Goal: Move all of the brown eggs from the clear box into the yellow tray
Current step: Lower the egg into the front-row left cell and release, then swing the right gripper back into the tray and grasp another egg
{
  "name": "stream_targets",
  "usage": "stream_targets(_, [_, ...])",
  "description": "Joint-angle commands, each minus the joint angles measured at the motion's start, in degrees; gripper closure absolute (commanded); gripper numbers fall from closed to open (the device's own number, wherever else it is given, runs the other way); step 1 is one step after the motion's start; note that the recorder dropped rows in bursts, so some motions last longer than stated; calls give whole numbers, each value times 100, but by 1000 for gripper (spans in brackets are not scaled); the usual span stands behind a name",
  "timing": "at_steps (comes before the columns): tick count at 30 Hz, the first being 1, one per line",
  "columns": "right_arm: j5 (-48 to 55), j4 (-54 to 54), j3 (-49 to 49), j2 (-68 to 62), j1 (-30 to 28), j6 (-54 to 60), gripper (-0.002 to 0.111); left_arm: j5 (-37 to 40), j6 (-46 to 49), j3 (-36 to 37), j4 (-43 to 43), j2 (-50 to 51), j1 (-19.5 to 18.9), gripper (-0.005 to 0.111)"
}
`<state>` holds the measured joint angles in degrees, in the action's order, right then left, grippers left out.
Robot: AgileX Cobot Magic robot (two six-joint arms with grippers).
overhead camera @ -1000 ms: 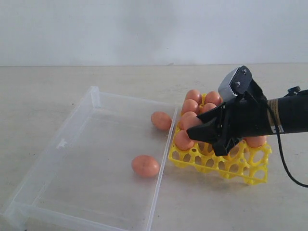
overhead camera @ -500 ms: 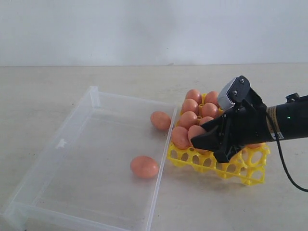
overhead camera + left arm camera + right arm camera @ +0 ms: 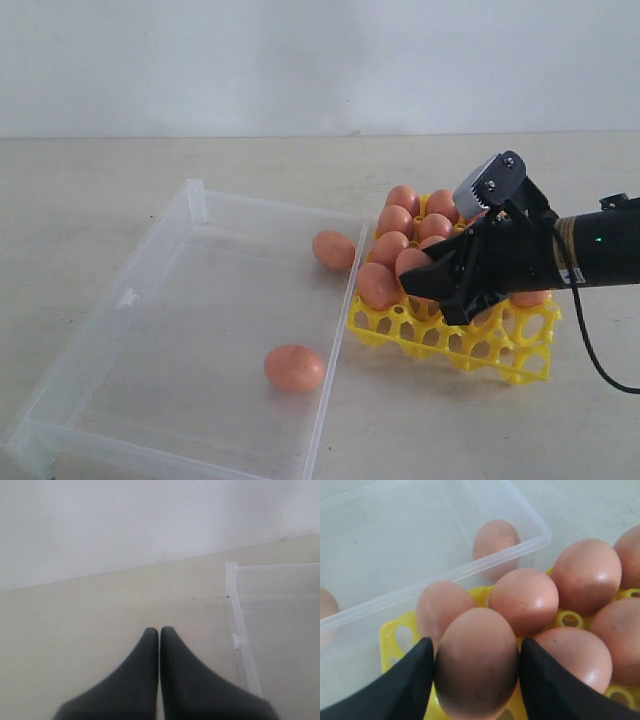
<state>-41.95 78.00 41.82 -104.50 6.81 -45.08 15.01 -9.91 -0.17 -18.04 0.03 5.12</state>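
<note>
**Left end effector** [image 3: 159,630]: closed, with the two black fingertips pressed together and nothing between them. It hung over the bare counter [image 3: 75,625], near one rim of the clear box [image 3: 241,630].

**Exterior view, left to right**
- The clear box occupied the 9 o'clock half of the scene, flat on the counter.
- Two brown eggs lay on its floor.
  - One [image 3: 294,367] lay toward the box's 4 o'clock, near the wall that faced the tray.
  - The other [image 3: 334,250] was tucked in the 2 o'clock corner, close against that same wall.
- The yellow tray [image 3: 505,358] sat at 3 o'clock of the box, just beside its wall. Contact could not be judged.
- Seated eggs [image 3: 403,200] filled the tray from about 9 to 12 o'clock.
- The cups along the 6 o'clock edge showed bare lattice.
- The arm covered the 3 o'clock cups. One egg [image 3: 530,298] peeked out beneath it.

**Right end effector** [image 3: 476,647]: it reached in from 3 o'clock, above the tray. Its black fingers [image 3: 402,690] were clamped on either side of the held egg [image 3: 411,262], long axis upright between them.
- The held egg was over the tray's 9 o'clock side, just beside the seated eggs.
- Whether its lower end sat in a cup could not be told.
</note>
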Motion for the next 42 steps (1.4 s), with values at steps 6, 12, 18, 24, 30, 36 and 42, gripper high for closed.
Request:
stream_targets(6, [-151,-91,-4,-11,-2,35,53,-39,-39,17,22,-3,11,105])
stream_targets(12, [-1477,-243,72,328,20,-281,53,-39,-39,17,22,-3,11,105])
stream_targets(18, [664,-1045,1970,1237,2110,-1379,79,-39,-39,17,22,-3,11,105])
stream_targets(24, [1795,2195,3578,249,3771,-6231,59,-39,-39,17,22,-3,11,105])
stream_targets(30, [1719,2195,3617,10,3940,-3111,59,-39,-39,17,22,-3,11,105])
stream_targets(36, [7042,2195,3667,-14,4954,-185,59,-39,-39,17,22,-3,11,105])
stream_targets(42, [9925,-1149,4588,-481,5018,2476,59,-39,-39,17,22,-3,11,105])
